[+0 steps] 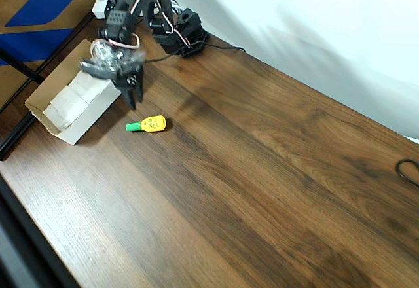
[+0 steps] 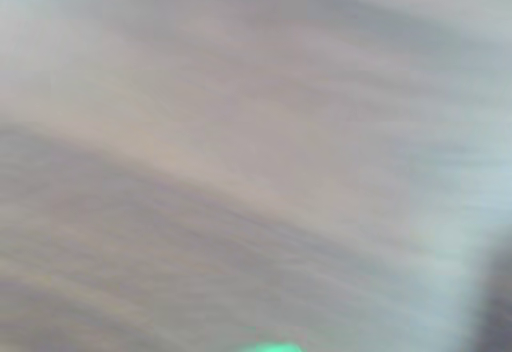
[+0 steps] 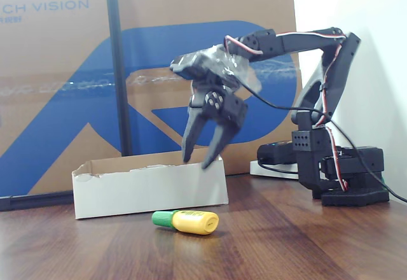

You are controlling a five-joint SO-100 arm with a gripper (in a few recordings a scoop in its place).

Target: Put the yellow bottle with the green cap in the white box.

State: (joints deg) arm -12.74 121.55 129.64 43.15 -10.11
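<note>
The yellow bottle with the green cap [image 1: 152, 124] lies on its side on the wooden table, cap pointing toward the white box [image 1: 84, 129], a short gap away from its wall. In the fixed view the bottle [image 3: 191, 221] rests just in front of the box [image 3: 146, 191]. My gripper [image 3: 198, 161] hangs open in the air above the box's right end and the bottle, fingers pointing down, nothing between them. From overhead the gripper [image 1: 134, 99] sits just up-left of the bottle. The wrist view is motion-blurred, with a green patch [image 2: 268, 347] at the bottom edge.
The arm's base [image 1: 180, 36] stands at the table's far edge beside the box. A large cardboard panel with blue print [image 3: 63, 102] and a black pole [image 3: 117, 63] stand behind the box. A black cable [image 1: 409, 170] lies at the right edge.
</note>
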